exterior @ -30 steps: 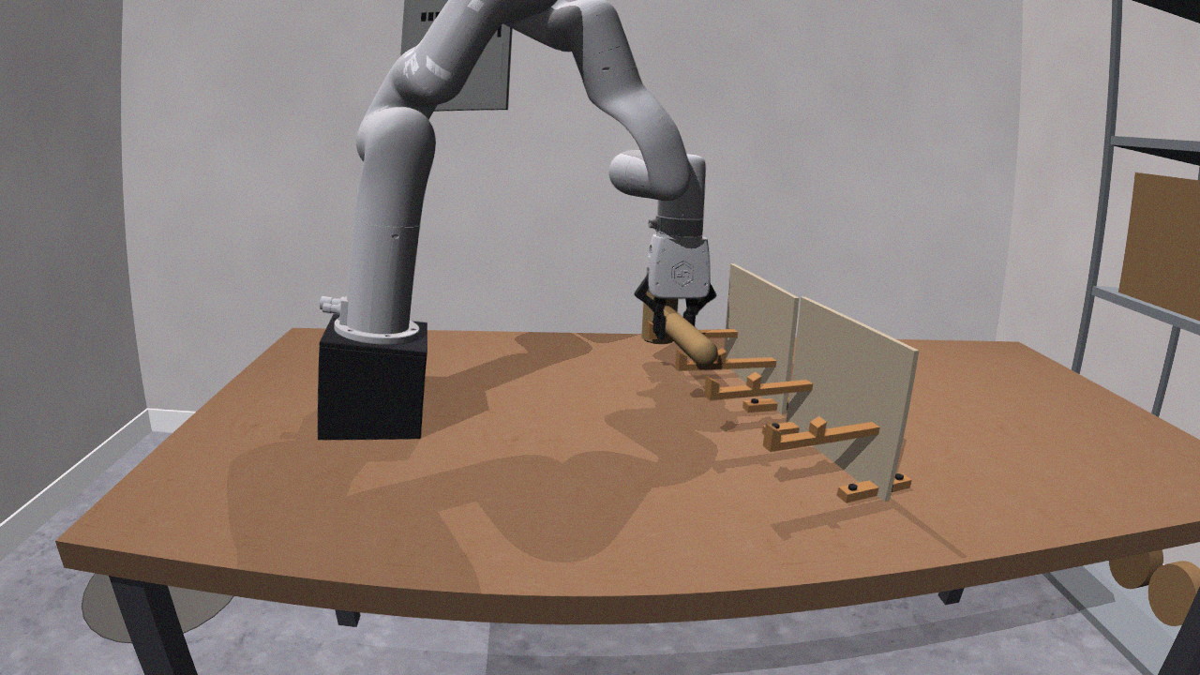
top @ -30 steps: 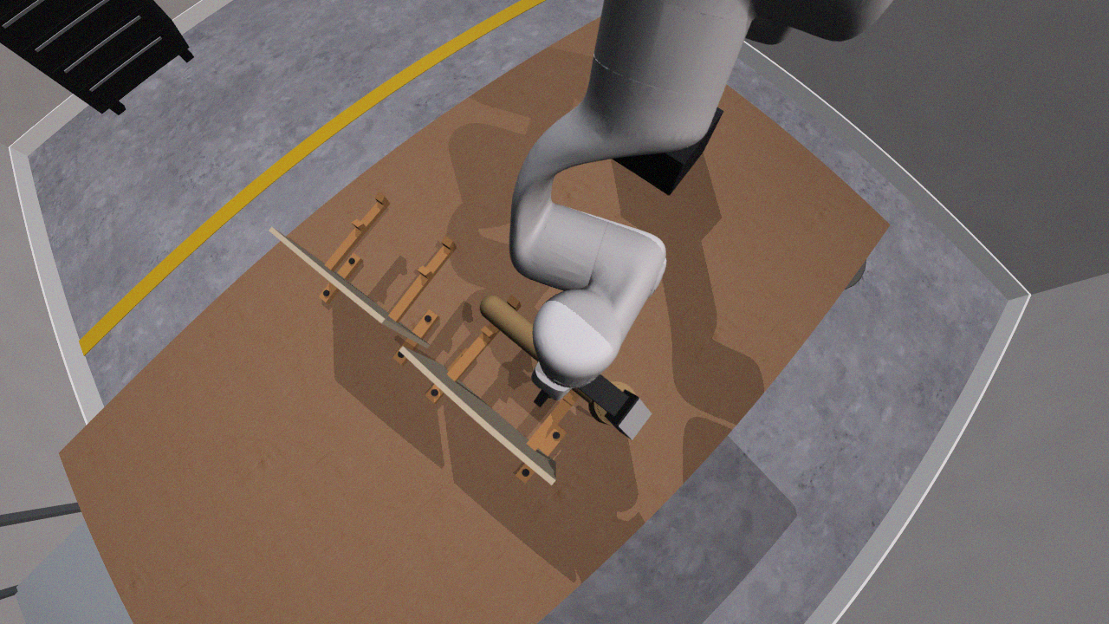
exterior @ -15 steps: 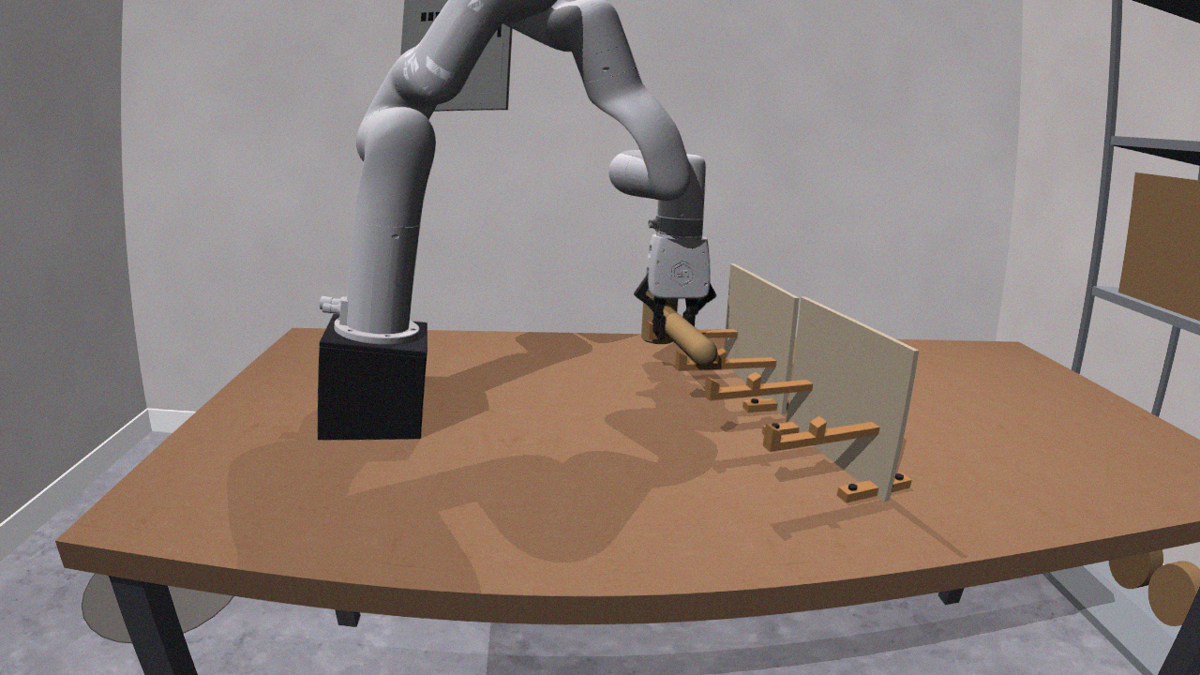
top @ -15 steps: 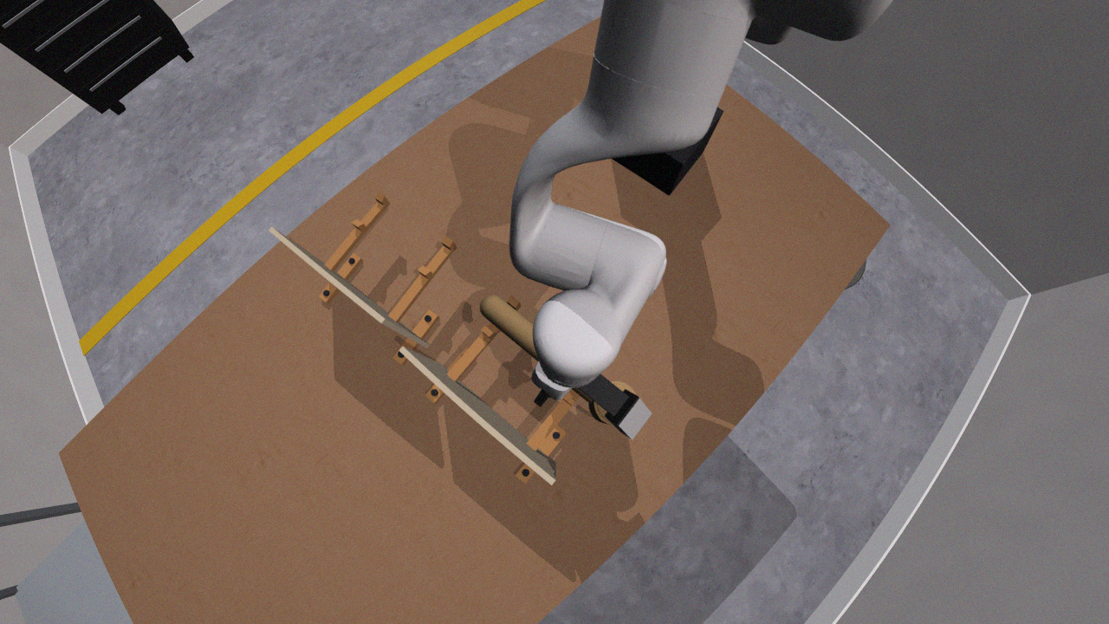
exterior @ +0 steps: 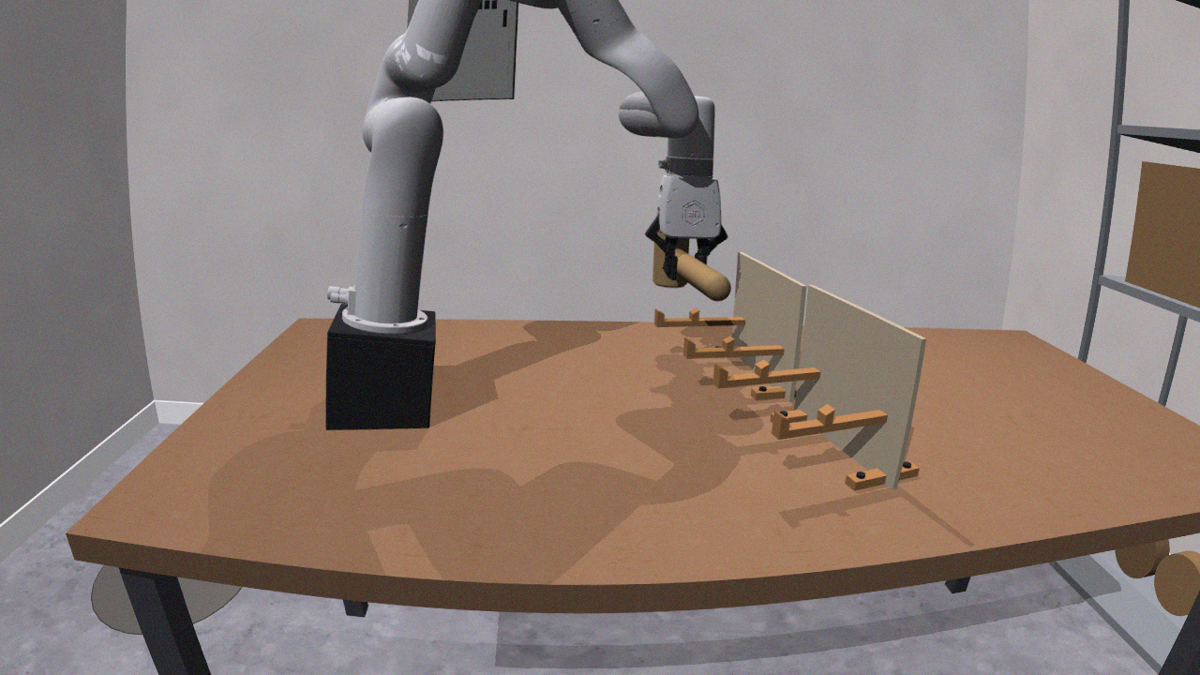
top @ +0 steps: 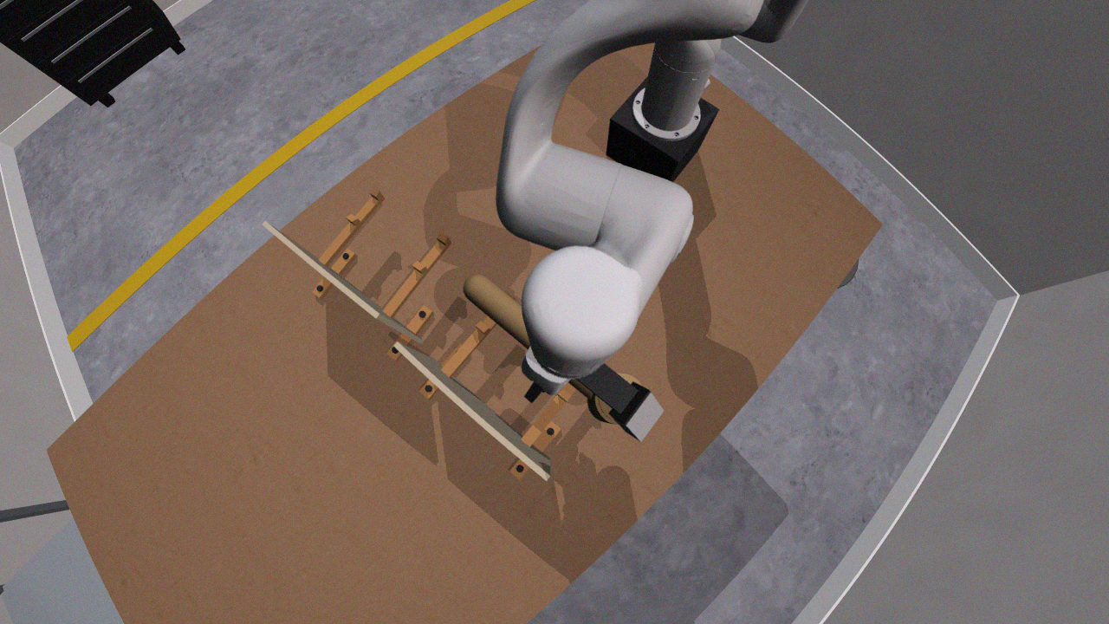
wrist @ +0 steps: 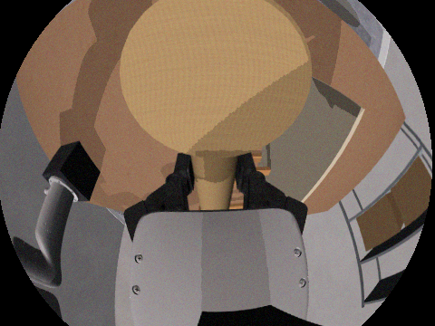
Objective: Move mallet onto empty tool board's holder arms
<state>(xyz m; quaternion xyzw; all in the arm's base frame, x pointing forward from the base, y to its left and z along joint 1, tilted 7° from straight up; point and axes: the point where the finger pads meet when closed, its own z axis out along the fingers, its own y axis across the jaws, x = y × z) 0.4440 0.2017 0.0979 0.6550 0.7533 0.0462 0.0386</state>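
Observation:
My gripper [exterior: 687, 257] [wrist: 214, 149] is shut on the mallet's tan handle [top: 491, 301] [exterior: 706, 279] [wrist: 214, 67] and holds it in the air, clear above the arms of the tool board [top: 480, 411] [exterior: 768, 293] below it. The mallet's head fills much of the wrist view. The tan head is partly hidden beneath my gripper in the top view; in the exterior view it is mostly hidden behind the fingers. The second tool board [top: 333, 275] [exterior: 863, 369] stands beside the first. Its two arms [top: 348, 230] [exterior: 831, 419] are bare.
The robot's black base block [top: 658, 135] [exterior: 379, 377] stands on the brown table [top: 232, 465] [exterior: 503, 436]. Both boards stand upright in one line, their arms pointing toward the base. A metal shelf [exterior: 1166, 226] stands off the table.

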